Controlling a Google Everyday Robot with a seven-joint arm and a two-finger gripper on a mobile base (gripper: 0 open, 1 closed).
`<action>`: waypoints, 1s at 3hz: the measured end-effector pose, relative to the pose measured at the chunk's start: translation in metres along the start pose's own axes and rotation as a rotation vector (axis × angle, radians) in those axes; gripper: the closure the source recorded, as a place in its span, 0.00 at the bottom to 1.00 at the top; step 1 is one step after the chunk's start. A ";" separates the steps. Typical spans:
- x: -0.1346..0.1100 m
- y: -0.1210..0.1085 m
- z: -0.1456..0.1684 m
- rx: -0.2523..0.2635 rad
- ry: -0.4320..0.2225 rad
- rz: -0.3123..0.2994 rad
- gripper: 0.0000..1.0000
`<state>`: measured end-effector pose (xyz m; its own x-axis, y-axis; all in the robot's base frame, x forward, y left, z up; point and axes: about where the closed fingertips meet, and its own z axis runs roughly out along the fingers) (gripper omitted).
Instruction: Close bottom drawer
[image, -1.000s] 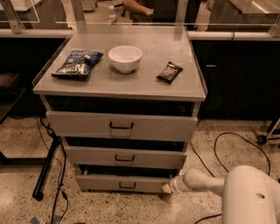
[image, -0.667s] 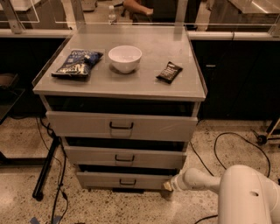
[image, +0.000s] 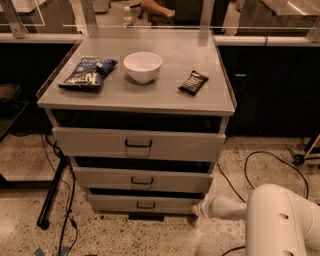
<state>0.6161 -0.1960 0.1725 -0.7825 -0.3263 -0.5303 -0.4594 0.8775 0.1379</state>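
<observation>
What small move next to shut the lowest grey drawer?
Probably a short push straight into the cabinet: the gripper sits at the right end of the lowest grey metal drawer, and a dark gap above that drawer suggests it stands out.

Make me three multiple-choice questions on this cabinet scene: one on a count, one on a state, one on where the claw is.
1. How many things lie on the cabinet top?
A. one
B. three
C. five

2. The white bowl is
A. upright
B. upside down
C. on its side

3. The claw is
A. over the white bowl
B. at the right end of the bottom drawer
C. resting on the cabinet top

Answers:
1 B: a blue chip bag, the white bowl and a dark packet lie there.
2 A: its open side faces up.
3 B: the arm reaches in low from the right, ending at that drawer's front.
</observation>
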 end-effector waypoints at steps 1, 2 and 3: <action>0.000 0.000 0.000 0.000 0.000 0.000 1.00; 0.024 0.006 -0.021 -0.035 0.051 0.037 1.00; 0.050 0.018 -0.054 -0.069 0.095 0.085 1.00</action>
<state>0.5465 -0.2158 0.1938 -0.8546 -0.2864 -0.4333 -0.4150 0.8780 0.2383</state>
